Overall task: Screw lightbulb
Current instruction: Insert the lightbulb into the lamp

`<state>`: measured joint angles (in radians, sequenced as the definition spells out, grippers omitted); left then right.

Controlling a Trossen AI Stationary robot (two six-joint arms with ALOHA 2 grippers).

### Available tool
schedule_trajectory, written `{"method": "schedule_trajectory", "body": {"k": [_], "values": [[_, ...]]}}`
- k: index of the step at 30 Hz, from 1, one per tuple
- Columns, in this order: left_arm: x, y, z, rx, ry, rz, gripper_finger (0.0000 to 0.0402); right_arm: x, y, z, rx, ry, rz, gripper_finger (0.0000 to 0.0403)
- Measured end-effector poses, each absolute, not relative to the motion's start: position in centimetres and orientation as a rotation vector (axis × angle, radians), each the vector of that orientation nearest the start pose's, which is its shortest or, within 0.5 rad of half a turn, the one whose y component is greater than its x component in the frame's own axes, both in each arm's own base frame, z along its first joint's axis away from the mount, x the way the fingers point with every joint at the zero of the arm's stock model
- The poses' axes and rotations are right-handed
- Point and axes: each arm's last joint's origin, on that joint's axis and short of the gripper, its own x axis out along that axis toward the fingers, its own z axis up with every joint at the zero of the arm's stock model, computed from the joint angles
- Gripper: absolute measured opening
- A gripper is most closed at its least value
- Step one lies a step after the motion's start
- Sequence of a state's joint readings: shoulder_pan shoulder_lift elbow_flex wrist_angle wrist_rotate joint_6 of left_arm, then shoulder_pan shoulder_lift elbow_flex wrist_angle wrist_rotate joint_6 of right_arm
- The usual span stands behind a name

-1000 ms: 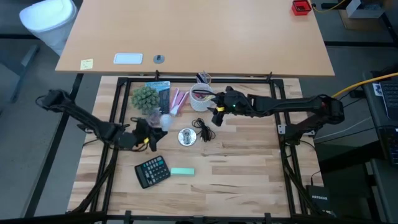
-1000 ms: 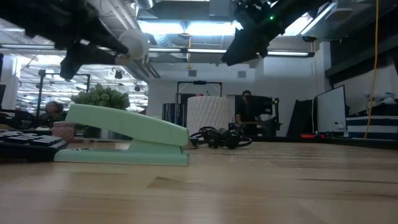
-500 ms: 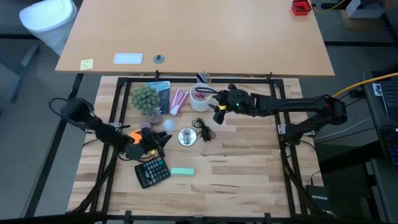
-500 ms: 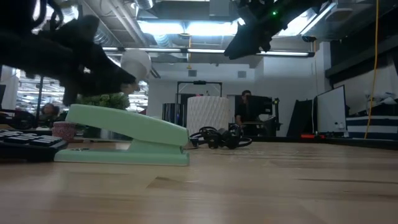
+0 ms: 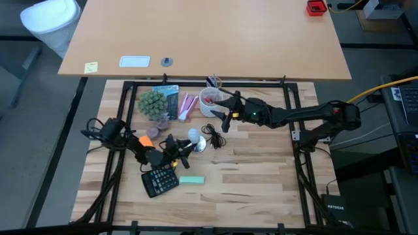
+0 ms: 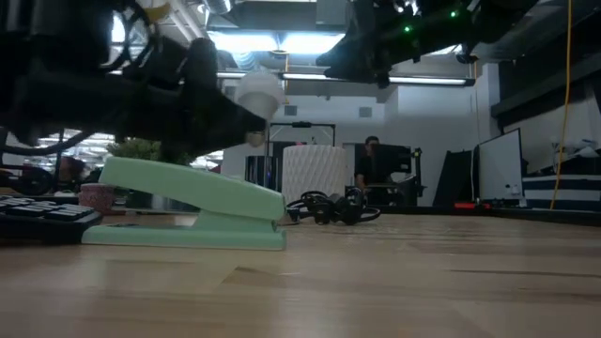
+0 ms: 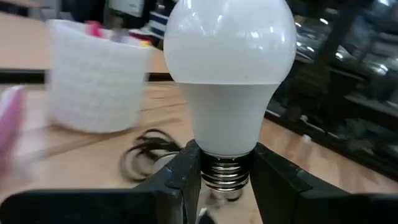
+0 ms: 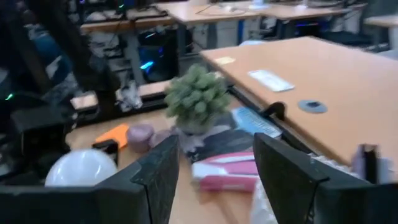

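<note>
Left gripper (image 7: 225, 180) clamped on threaded neck of pale white rounded lightbulb (image 7: 229, 74), axis pointing toward round silver disc base (image 5: 200, 144) just right; right gripper (image 8: 214, 163) wide, empty, farther.

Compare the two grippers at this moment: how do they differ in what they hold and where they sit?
The left gripper is shut on the lightbulb, clamping its threaded metal base; the right gripper is open and holds nothing. The left gripper sits near the calculator; the right gripper hovers by the white cup. Both are raised off the table.
</note>
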<state>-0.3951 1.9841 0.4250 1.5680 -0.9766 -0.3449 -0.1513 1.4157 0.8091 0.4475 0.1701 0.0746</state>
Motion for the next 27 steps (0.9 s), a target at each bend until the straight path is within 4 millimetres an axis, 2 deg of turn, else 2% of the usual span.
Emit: {"method": "schedule_trajectory", "body": {"k": [3,9,17,23,27], "values": [[26.9,-7.9,10.3,-0.281,-0.098,0.562,0.0110,31.2,-5.2,24.9,0.076,0.164,-0.294,0.0209],[27.0,-7.3,10.2,-0.231,-0.078,0.576,0.0110,32.3,-5.2,22.5,0.088,0.232,-0.261,0.0209],[24.7,-6.5,10.3,-0.156,-0.033,0.555,0.0109,33.5,-5.4,21.3,0.090,0.175,-0.251,0.0209],[22.2,-4.7,10.8,-0.127,0.014,0.347,0.0109,33.6,-5.4,21.4,0.089,0.153,-0.250,0.0209],[22.3,-3.3,10.8,-0.084,0.036,0.213,0.0109,33.6,-5.4,21.5,0.089,0.148,-0.249,0.0209]]}}
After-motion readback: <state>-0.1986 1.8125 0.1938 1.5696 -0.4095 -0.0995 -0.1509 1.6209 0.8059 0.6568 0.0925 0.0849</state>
